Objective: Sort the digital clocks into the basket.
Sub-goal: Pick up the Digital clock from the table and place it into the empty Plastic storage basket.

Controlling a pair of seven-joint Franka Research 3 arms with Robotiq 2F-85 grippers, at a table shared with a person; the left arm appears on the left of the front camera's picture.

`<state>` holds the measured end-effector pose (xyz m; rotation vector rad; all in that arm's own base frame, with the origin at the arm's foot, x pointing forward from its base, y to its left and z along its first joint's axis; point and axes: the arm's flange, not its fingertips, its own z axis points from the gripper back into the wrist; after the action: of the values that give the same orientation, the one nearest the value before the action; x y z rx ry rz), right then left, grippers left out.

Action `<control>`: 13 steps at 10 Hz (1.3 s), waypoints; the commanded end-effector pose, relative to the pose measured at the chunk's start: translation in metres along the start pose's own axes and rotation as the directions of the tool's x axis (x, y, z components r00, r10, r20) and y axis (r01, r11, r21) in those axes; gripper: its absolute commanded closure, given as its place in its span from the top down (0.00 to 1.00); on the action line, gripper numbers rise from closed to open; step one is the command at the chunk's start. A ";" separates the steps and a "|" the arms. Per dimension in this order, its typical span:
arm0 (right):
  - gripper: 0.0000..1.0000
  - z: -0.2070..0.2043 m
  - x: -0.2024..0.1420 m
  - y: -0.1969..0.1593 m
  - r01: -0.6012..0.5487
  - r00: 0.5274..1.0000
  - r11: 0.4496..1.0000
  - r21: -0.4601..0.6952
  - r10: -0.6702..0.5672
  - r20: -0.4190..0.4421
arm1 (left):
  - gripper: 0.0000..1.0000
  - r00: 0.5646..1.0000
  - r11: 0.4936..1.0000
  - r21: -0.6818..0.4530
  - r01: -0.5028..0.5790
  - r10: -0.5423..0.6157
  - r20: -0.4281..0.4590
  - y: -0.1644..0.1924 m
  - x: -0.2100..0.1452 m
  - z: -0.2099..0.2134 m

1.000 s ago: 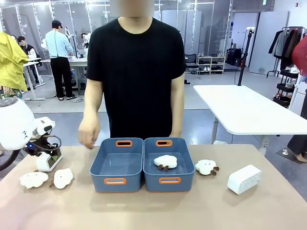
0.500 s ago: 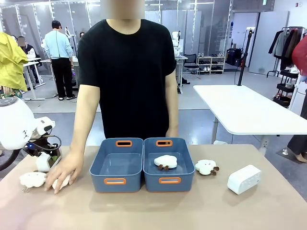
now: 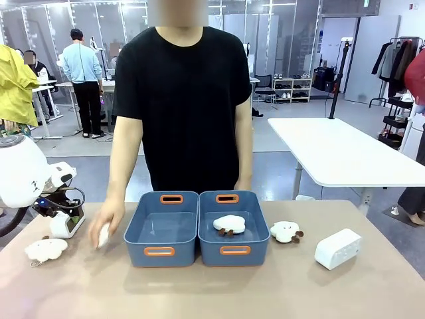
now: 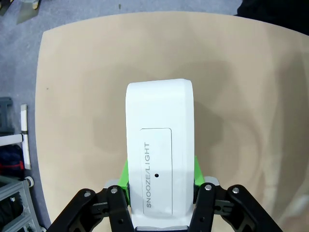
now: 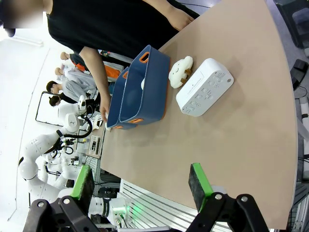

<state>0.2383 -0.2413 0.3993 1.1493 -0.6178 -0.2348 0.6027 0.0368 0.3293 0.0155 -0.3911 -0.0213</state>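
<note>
My left gripper (image 3: 61,214) is shut on a white digital clock (image 3: 68,226) low over the table's left end. In the left wrist view the clock (image 4: 159,159), printed SNOOZE/LIGHT, sits between the green pads (image 4: 124,173). A second white clock (image 3: 337,248) lies at the right end, also seen from the right wrist (image 5: 204,87). Two blue baskets with orange handle slots stand side by side in the middle: the left one (image 3: 136,232) is empty, the right one (image 3: 260,232) holds a plush sheep. My right gripper (image 5: 140,181) hangs open above the table's edge, holding nothing.
The person's hand (image 3: 105,226) holds a plush sheep just left of the left basket. Another sheep (image 3: 45,249) lies near the front left, and one (image 3: 285,231) lies between the right basket and the second clock. Bare tabletop (image 3: 219,292) stretches along the front.
The person's hand came down on a plush sheep at the left, picked it up and moved it toward the baskets. Both arms stayed still.
</note>
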 end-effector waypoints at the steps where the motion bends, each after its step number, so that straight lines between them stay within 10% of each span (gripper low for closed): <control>1: 1.00 0.001 0.000 0.002 -0.008 1.000 1.000 0.008 0.008 0.001 | 0.04 1.000 1.000 0.003 0.004 -0.004 0.005 0.000 0.000 0.000; 10: 1.00 0.001 0.000 0.002 -0.008 1.000 1.000 0.008 0.008 0.001 | 0.04 1.000 1.000 0.003 0.004 -0.004 0.005 0.000 0.000 0.000; 11: 1.00 0.001 0.000 0.002 -0.008 1.000 1.000 0.008 0.008 0.001 | 0.51 1.000 1.000 0.000 0.000 0.000 0.000 0.000 0.000 0.000; 13: 1.00 0.001 0.000 0.002 -0.008 1.000 1.000 0.008 0.008 0.001 | 0.51 0.994 0.979 -0.196 0.052 -0.071 -0.089 0.017 -0.018 0.091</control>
<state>0.2383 -0.2413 0.3993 1.1492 -0.6178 -0.2346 0.5853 0.0301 0.3588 -0.0838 -0.3493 -0.0757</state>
